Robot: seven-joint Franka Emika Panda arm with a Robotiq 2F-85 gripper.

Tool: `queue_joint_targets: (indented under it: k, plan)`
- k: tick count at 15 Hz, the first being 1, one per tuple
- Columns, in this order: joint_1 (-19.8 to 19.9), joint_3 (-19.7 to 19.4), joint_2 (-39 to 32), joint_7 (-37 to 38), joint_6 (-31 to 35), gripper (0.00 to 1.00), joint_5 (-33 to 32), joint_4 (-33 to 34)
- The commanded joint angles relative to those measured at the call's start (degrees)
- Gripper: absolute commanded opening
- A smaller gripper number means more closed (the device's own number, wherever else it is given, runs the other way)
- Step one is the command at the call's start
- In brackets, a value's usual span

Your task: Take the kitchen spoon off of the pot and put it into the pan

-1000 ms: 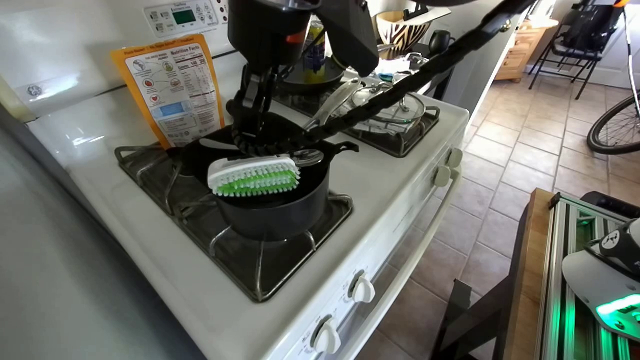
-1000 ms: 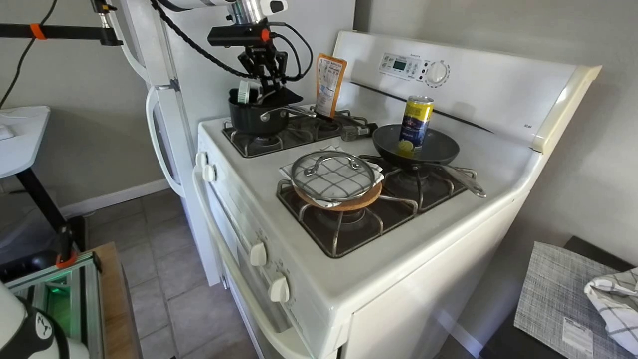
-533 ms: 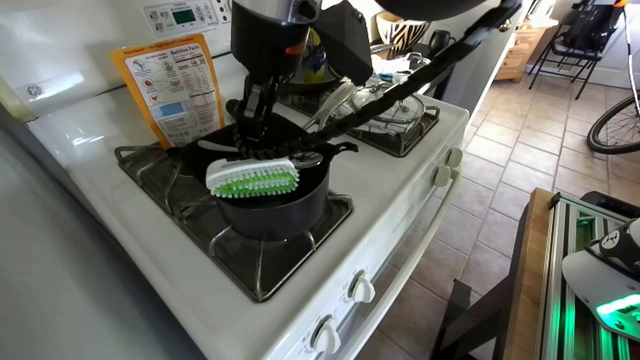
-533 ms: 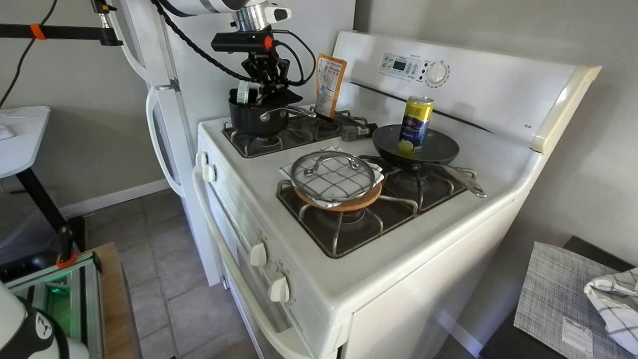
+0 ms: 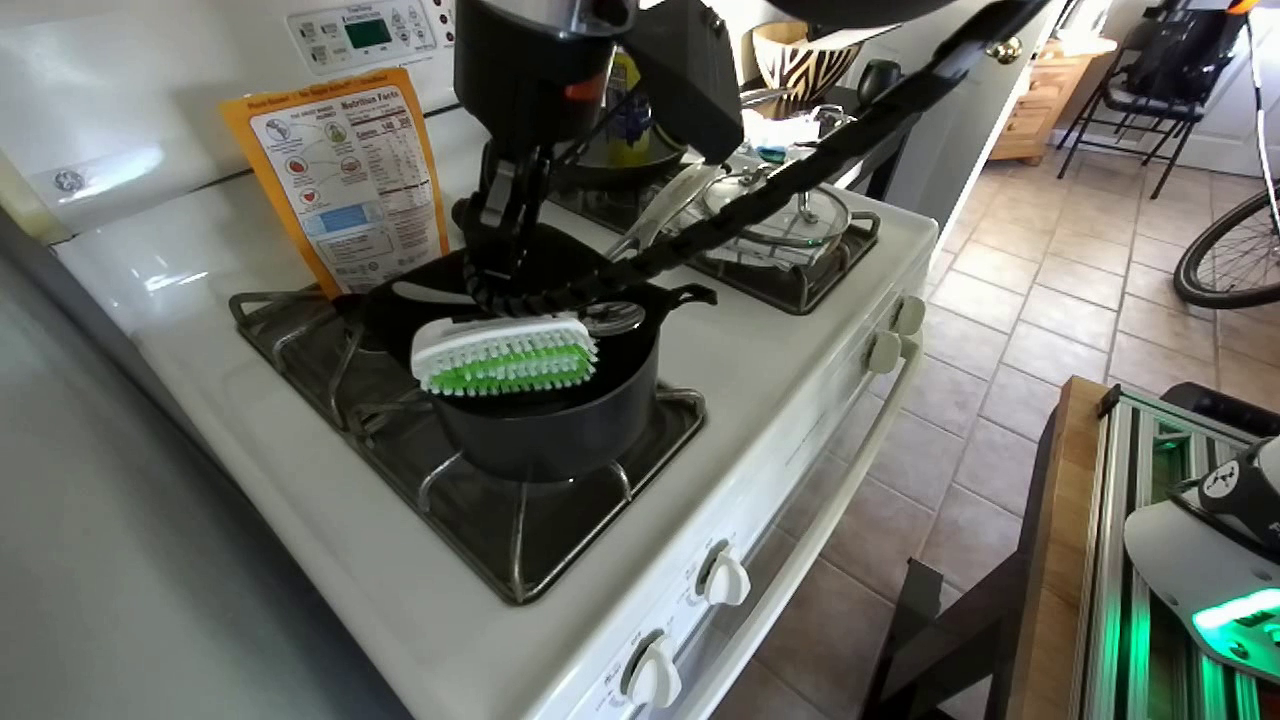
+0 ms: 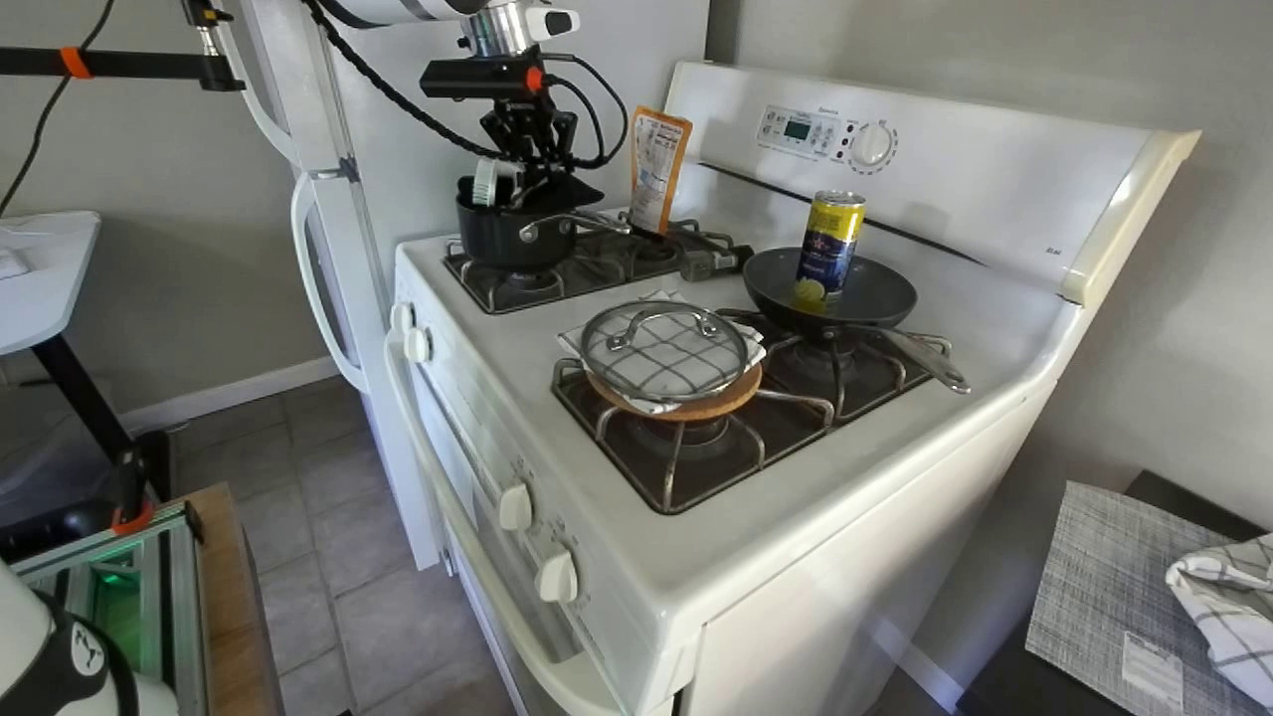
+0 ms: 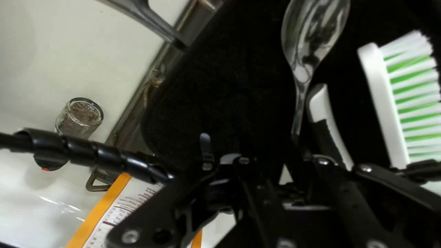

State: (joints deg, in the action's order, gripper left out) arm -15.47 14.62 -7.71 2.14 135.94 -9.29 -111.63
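Metal spoon [image 7: 306, 57], likely light, stiff, slick, wants its handle [image 7: 299, 108] pinched; too dark to tell whether fingers [image 5: 505, 240] grip.

In an exterior view, an orange pouch [image 6: 660, 171] stands far back, a yellow-and-blue can [image 6: 829, 244] to its right; nearer, a glass lid [image 6: 663, 348] lies on a checked cloth [image 6: 756, 354].

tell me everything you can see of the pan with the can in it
The pan is round and shallow, dark grey to black, with one long silver, metal-looking handle angling toward the lower right in an exterior view. It sits open side up on a stove grate. A yellow and blue can stands upright on its floor.
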Motion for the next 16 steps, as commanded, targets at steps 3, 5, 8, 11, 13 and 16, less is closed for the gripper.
queue_joint_targets:
  k: [3, 5, 8, 11, 13, 16]
  plan:
    - [-0.51, 0.29, -0.06, -0.99, 0.98, 0.30, 1.22, -0.28]
    - [-0.68, 0.41, -0.41, -1.20, 0.83, 0.30, 1.15, 0.02]
    - [-0.61, 0.50, -1.02, -1.57, 0.75, 0.31, 1.35, 0.32]
    - [-0.40, 0.33, -1.81, -1.66, 0.81, 0.30, 1.57, 0.47]
    - [-0.23, 0.22, -2.29, -1.63, 0.67, 0.25, 1.88, 0.51]
    - [-0.25, 0.18, -2.73, -2.13, 0.38, 0.00, 2.15, 0.57]
